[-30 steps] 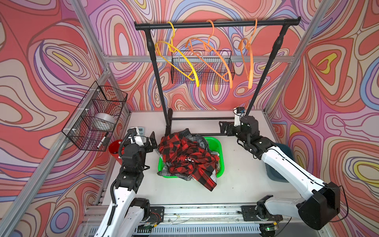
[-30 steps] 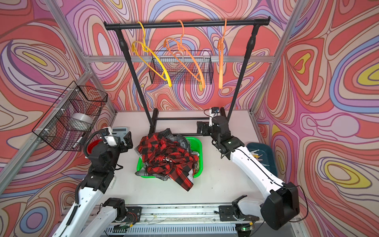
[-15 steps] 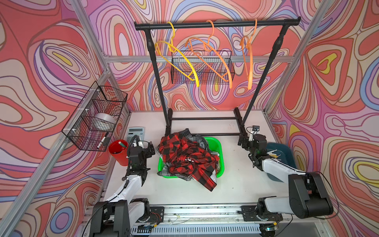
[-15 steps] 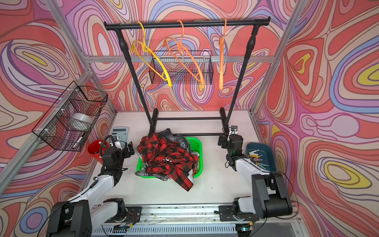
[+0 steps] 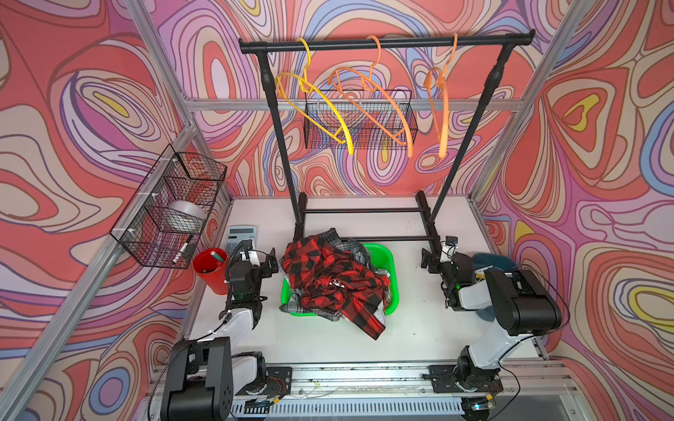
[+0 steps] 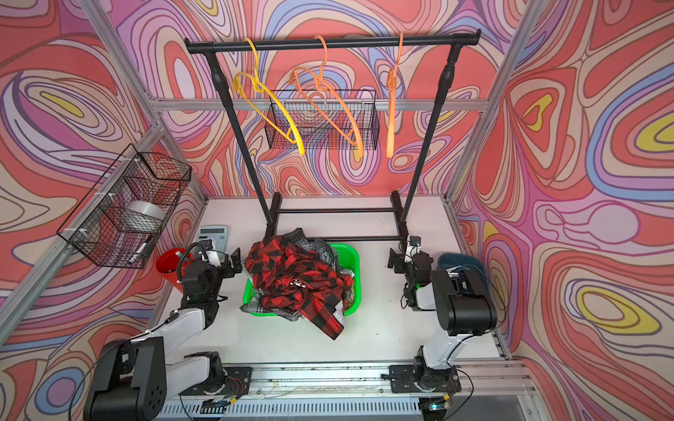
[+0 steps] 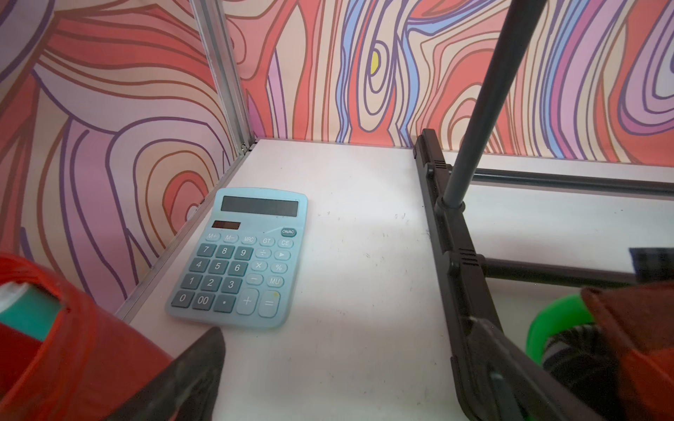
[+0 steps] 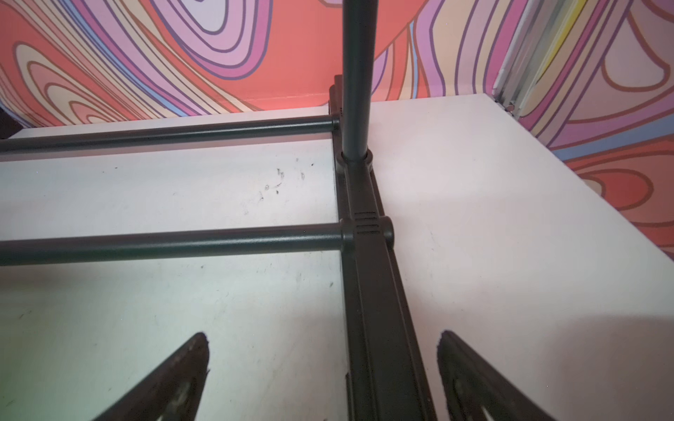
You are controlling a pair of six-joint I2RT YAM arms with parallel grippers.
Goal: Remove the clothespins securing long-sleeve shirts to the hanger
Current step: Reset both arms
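Observation:
The long-sleeve shirts lie heaped in a green basket point(image 5: 386, 262): a red-black check one point(image 5: 328, 280) on top, grey plaid point(image 5: 333, 235) under it. Three hangers hang bare on the black rail in both top views: one yellow point(image 5: 321, 105) and two orange point(image 5: 379, 105) point(image 6: 390, 109). No clothespins show plainly; a teal piece point(image 7: 25, 310) sits in the red cup point(image 5: 211, 268), too blurred to name. My left gripper point(image 5: 262, 259) point(image 7: 350, 335) is open and empty between cup and basket. Beside the rack's right foot, my right gripper point(image 5: 428, 260) point(image 8: 324, 338) stands open and empty.
A blue calculator point(image 7: 248, 255) lies at the back left. The rack's foot point(image 8: 372, 291) runs between my right fingertips. A dark blue tray point(image 5: 496, 260) sits behind the right arm. Wire baskets hang on the left wall point(image 5: 171, 211) and the back wall point(image 5: 361, 120).
Both arms have folded back and down. The left gripper dropped beside the red cup; the right came down beside the rack's right foot. Both stayed open.

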